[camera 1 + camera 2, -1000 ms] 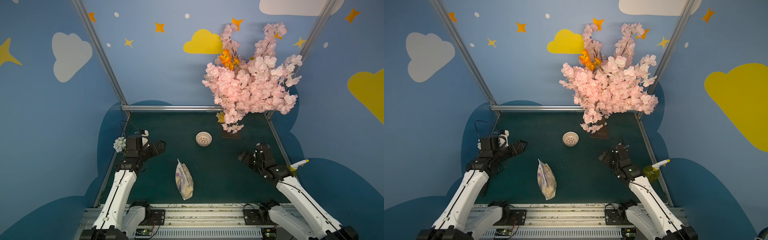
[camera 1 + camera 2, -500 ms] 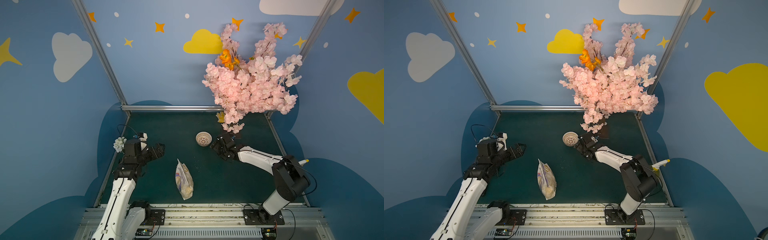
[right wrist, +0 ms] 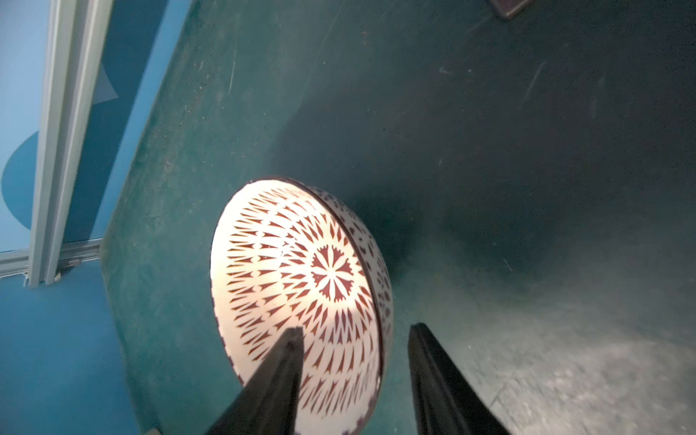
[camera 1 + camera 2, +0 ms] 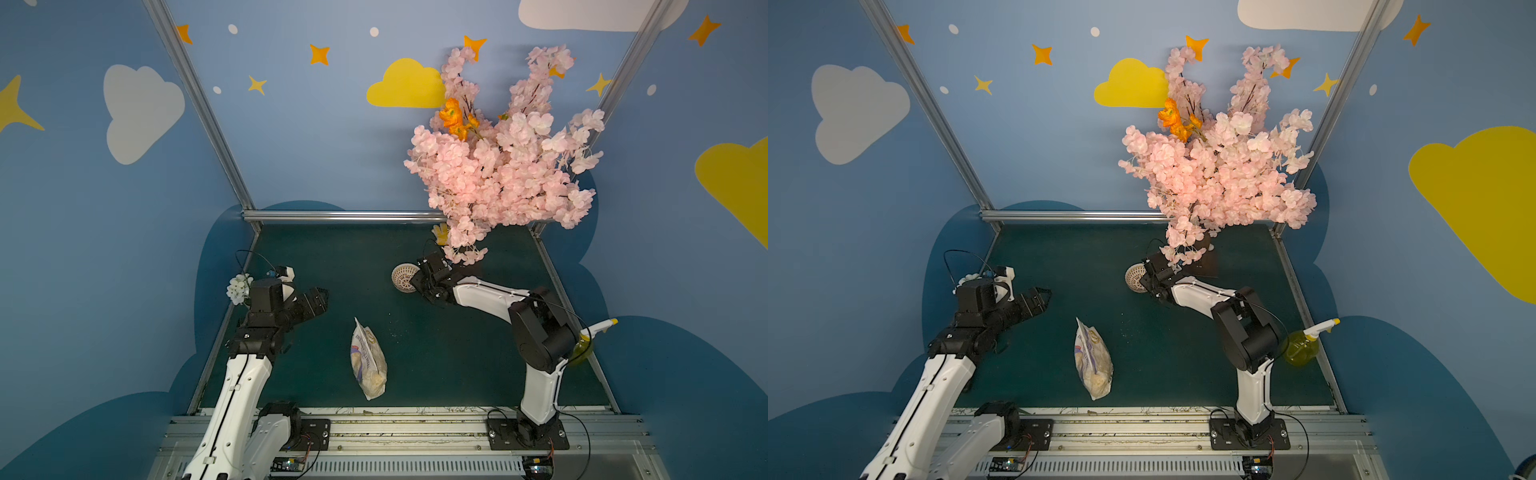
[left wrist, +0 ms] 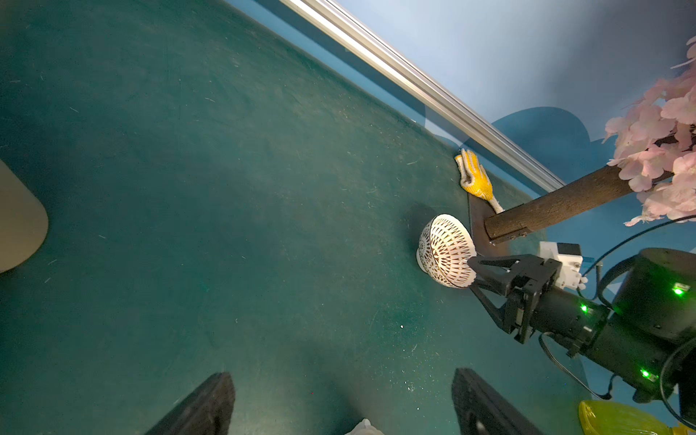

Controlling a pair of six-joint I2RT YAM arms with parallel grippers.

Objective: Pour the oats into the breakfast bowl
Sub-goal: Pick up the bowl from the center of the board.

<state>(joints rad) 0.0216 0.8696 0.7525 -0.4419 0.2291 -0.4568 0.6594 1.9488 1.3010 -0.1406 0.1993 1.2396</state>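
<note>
My right claw [image 3: 354, 329] sits at the bowl [image 3: 301, 271]. One finger [image 3: 278, 373] is over the patterned inside and the other is outside the wall, so the rim runs between them. They stand apart with a gap on either side of the rim, so nothing is pinched and the claw is released. In both top views the bowl [image 4: 402, 277] [image 4: 1135, 277] rests on the green bench [image 4: 353, 257] just beside the foot of the pink blossom tree [image 4: 498, 166], with my right claw [image 4: 417, 283] touching or nearly touching the side that faces the tree. From the left wrist, the bowl [image 5: 446, 250] shows next to the brown trunk [image 5: 557, 203], and a yellow glove [image 5: 475, 179] lies against the far side of the tree's base.

My left claw [image 4: 316, 297] hangs above the bench, spread wide and holding nothing. It is well apart from the tree, and its two dark fingers [image 5: 205, 405] frame bare green surface.

The oats are in their crinkly clear bag [image 4: 368, 361], which lies flat on the bench. The bag is well apart from the tree and nearer my arm bases, and neither claw touches it. A yellow spray bottle [image 4: 1300, 347] stands behind my right elbow.
</note>
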